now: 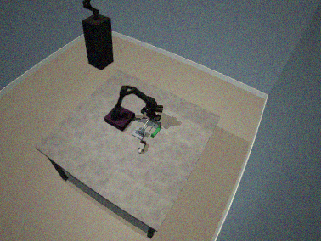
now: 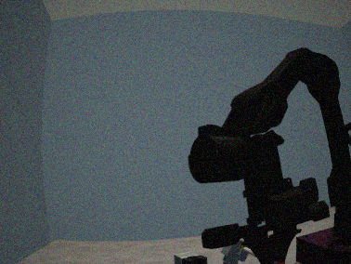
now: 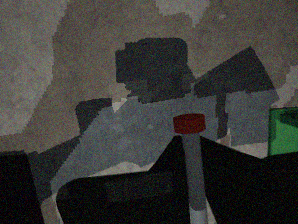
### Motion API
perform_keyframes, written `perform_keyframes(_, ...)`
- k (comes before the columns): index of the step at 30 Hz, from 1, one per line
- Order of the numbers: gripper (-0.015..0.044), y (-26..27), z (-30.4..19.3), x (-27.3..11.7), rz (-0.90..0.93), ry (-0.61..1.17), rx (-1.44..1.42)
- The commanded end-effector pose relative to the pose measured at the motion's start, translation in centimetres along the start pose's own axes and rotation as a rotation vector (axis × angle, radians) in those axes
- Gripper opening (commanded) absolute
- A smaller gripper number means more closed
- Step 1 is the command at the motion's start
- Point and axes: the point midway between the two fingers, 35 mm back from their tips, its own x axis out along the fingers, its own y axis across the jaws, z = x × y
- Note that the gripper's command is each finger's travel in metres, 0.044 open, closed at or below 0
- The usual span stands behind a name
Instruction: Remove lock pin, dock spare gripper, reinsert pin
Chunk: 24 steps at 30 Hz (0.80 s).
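My gripper (image 1: 152,120) (image 3: 184,141) is shut on the lock pin (image 3: 195,172), a grey shaft with a dark red head. The head shows just beyond the fingertips in the wrist view. The mount (image 1: 137,134) is a pale blue-grey piece on the table beside the gripper; its grey surface (image 3: 145,120) lies beneath the fingers in the wrist view. Its socket cannot be made out. A small pale and dark object (image 1: 141,149), seemingly the spare gripper, stands on the table apart from the mount. The pin's far end is hidden.
A green holder (image 1: 156,131) (image 3: 285,135) lies close beside the mount. The arm's purple base (image 1: 120,120) (image 2: 316,248) stands on the grey table (image 1: 106,165). A tall dark pedestal (image 1: 98,42) stands behind the table. Dark shadows fall across the mount.
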Motion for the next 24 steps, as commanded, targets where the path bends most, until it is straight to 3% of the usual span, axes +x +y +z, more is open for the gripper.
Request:
perform_keyframes(1,0.0000,-0.1,0.2,-0.9,-0.004,-0.001,0.000)
perform_keyframes(24,0.0000,-0.7,0.6,-2.0,0.017,0.009,0.013)
